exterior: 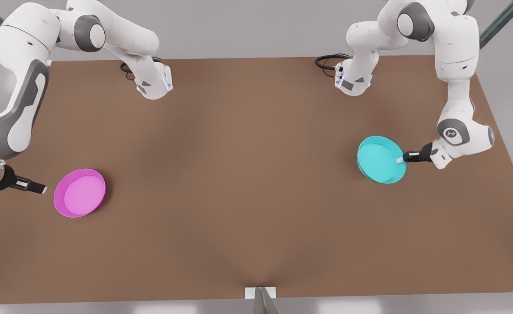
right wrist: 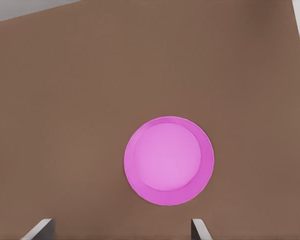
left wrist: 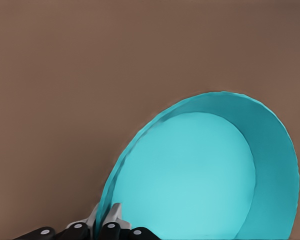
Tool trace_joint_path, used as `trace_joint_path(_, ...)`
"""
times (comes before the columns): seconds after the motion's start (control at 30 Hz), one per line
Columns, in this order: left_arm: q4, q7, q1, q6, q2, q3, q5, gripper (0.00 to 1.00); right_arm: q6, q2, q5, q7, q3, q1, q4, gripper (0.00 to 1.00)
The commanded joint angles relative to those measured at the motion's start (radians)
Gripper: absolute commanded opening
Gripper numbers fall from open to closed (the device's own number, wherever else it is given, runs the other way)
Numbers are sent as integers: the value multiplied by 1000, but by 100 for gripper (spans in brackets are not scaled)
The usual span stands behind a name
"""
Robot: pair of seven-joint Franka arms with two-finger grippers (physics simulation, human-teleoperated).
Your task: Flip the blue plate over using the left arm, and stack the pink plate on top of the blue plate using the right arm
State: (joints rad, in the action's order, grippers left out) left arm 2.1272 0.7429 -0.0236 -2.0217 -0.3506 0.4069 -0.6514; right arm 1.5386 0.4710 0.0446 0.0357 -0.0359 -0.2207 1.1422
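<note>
- The left gripper (exterior: 401, 159), at the front view's right, pinches the rim of the round, shallow turquoise-cyan plastic blue plate (exterior: 379, 158); in the left wrist view its fingertips (left wrist: 111, 216) clamp the rim edge of the plate (left wrist: 200, 180).
- The blue plate sits on the brown table (exterior: 247, 183), apparently tilted up on the gripped side with its hollow still open.
- To flip it well, I judge the wrist should roll about the pinched rim while lifting enough for the far edge to clear the table, keeping the pinch firm so the thin rim does not slip.
- The right gripper (exterior: 38, 188) waits just beside the round, shallow magenta-pink plastic pink plate (exterior: 80, 192), jaws spread, fingertips (right wrist: 40, 227) apart with the plate (right wrist: 168, 161) ahead, lying flat and well apart from the blue one.
</note>
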Motion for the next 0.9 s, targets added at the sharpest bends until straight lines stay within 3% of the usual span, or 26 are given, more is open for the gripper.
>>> trace_joint_path(0.0, -10, -25, 2, 12, 4, -11, -24, 21, 3, 9, 1, 3, -2, -5, 2, 100)
trace_joint_path(0.1, -99, -335, -3, 48, 25, -152, -5, 21, 6, 43, -144, 0, -2, -109, -1, 100)
trace_joint_path(0.2, -162, -522, -3, 48, 16, -310, -4, 21, -5, 11, -140, 7, 1, -60, 2, 100)
trace_joint_path(0.23, -171, -537, -3, 48, 13, -347, -14, 21, 23, -18, -88, -2, -5, -23, 83, 100)
trace_joint_path(0.27, -197, -601, -3, 44, 4, -393, -16, 21, 167, -173, -7, -7, -7, 17, 290, 100)
trace_joint_path(0.33, -222, -704, -3, 28, 2, -477, -11, 21, 167, -282, 0, -138, -13, 7, 396, 100)
trace_joint_path(0.47, -245, -944, -12, -38, 5, -620, 1, 21, 160, -232, -6, -217, -61, -22, 438, 100)
trace_joint_path(0.57, -279, -1100, -118, -84, -1, -620, 24, 21, 175, -129, -19, -355, -85, -57, 415, 100)
trace_joint_path(0.63, -329, -1221, -174, -84, -11, -622, 81, 21, 207, -29, -162, -428, -85, -137, 375, 100)
trace_joint_path(0.77, -524, -1560, -344, -83, -102, -622, 318, 21, 210, 124, -279, -471, -33, -245, 361, 100)
trace_joint_path(0.87, -576, -1600, -423, -68, -120, -620, 475, 21, 454, 149, -298, -496, -32, -239, 367, 100)
